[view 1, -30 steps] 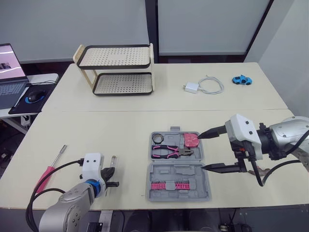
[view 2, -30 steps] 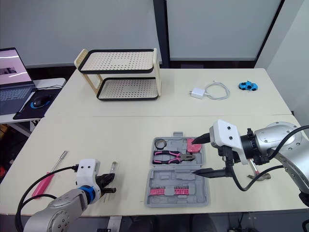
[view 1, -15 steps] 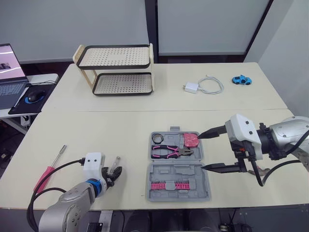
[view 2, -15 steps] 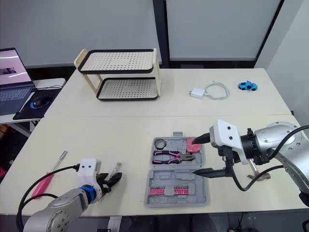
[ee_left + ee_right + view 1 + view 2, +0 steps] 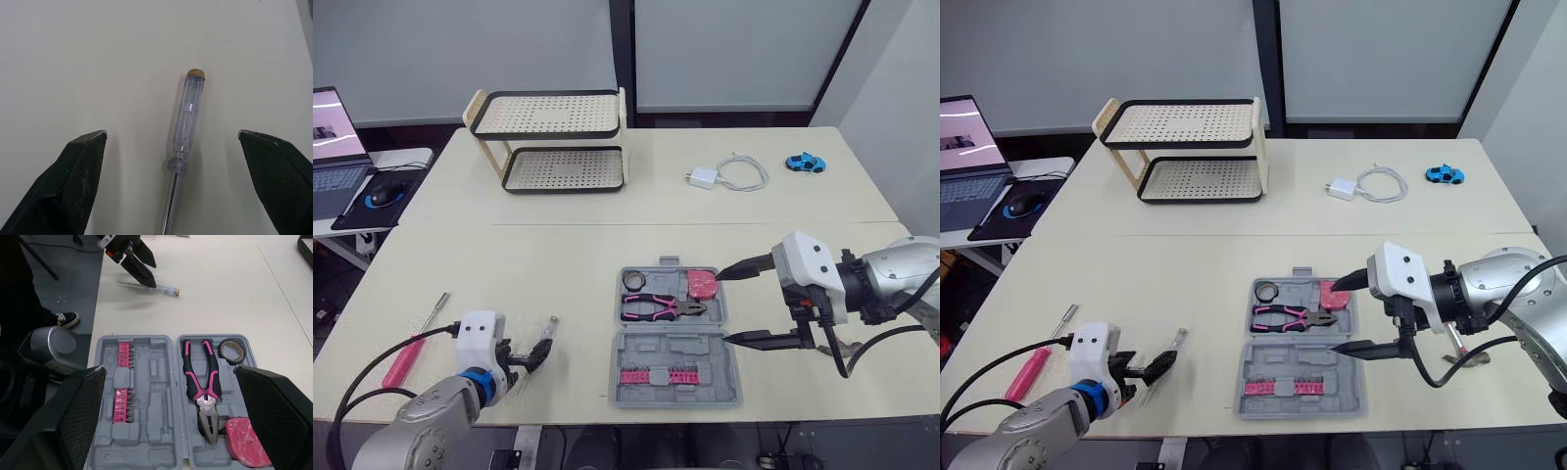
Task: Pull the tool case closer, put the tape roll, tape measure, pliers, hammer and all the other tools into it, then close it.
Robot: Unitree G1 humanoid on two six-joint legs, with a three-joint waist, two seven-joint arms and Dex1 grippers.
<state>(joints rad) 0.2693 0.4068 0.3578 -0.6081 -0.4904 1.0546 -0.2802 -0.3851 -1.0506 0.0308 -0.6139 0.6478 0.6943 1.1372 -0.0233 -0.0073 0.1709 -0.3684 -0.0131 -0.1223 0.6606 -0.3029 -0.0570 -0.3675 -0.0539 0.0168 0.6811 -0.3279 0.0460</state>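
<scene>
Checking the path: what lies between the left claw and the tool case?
A clear-handled screwdriver beside the left claw, then bare table up to the tool case, per the right wrist view.

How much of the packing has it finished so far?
Done: tape roll, pliers and tape measure lie in the open case. In hand: the open fingers of the left gripper straddle a clear screwdriver on the table, not gripping yet. Left: that one, the pink screwdriver near the table's left edge, and the hammer by the right arm, then shutting the case.
</scene>
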